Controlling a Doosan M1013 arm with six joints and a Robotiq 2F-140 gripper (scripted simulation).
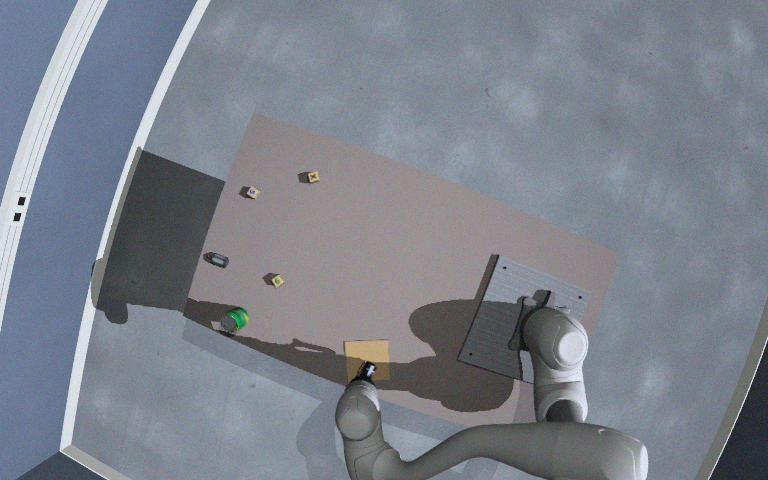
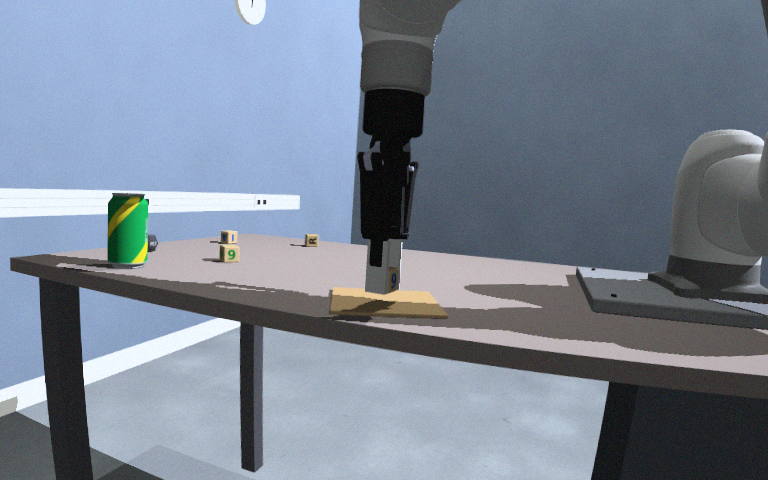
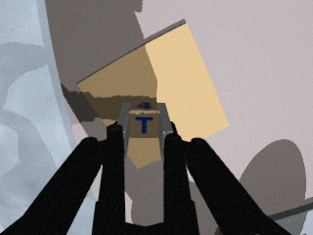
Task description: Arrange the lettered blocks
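Note:
My gripper (image 1: 368, 370) (image 2: 386, 276) (image 3: 144, 114) is shut on the T block (image 2: 393, 280) (image 3: 144, 126). Its top shows a blue T; it hangs slightly above the tan mat (image 1: 374, 348) (image 2: 421, 298) (image 3: 193, 73). Its shadow falls on the mat. The top view hides most of this block. Off the mat, one block (image 1: 252, 192) (image 2: 228, 237) has a blue S on top. Another block (image 1: 313, 177) (image 2: 311, 240) has a dark X on top. The third block (image 1: 277, 280) (image 2: 229, 253) has a small green mark on top, unclear, and a green 9 on one side.
A green and yellow can (image 1: 239, 318) (image 2: 128, 229) stands near the table's far-left front edge. A small dark object (image 1: 218, 259) (image 2: 152, 242) lies behind it. The grey robot mounting plate (image 1: 487, 333) (image 2: 623, 311) is right of the mat. The table edge runs close to the mat.

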